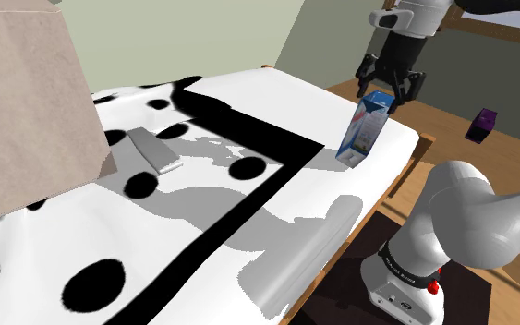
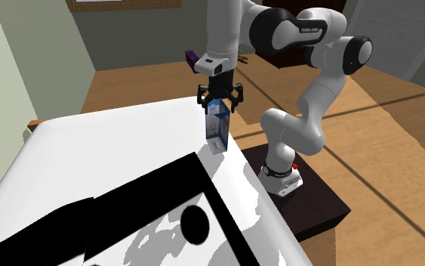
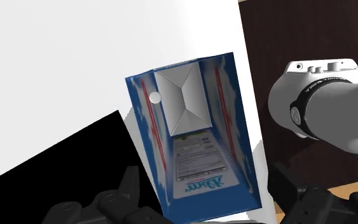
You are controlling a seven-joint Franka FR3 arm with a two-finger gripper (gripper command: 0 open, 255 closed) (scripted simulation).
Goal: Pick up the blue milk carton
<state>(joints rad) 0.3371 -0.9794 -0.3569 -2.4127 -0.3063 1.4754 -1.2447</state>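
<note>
The blue milk carton [image 1: 363,129] stands under my gripper [image 1: 390,90], which is open around its upper end. Its lower end rests on the white bedcover with black spots [image 1: 202,185], near the edge closest to the arm. The second exterior view has the carton [image 2: 217,125] at the bed's right edge, below the gripper [image 2: 218,100]. In the wrist view the carton [image 3: 196,140] sits between the two black fingers of the gripper [image 3: 203,184], one face with a white label turned toward the camera.
A grey flat object [image 1: 151,150] lies on the bed further in. A large tan box [image 1: 27,102] stands at the shoulder view's left. A purple item [image 1: 481,123] sits on the wooden floor. The arm's base [image 2: 278,170] is on a dark stand [image 2: 316,208] beside the bed.
</note>
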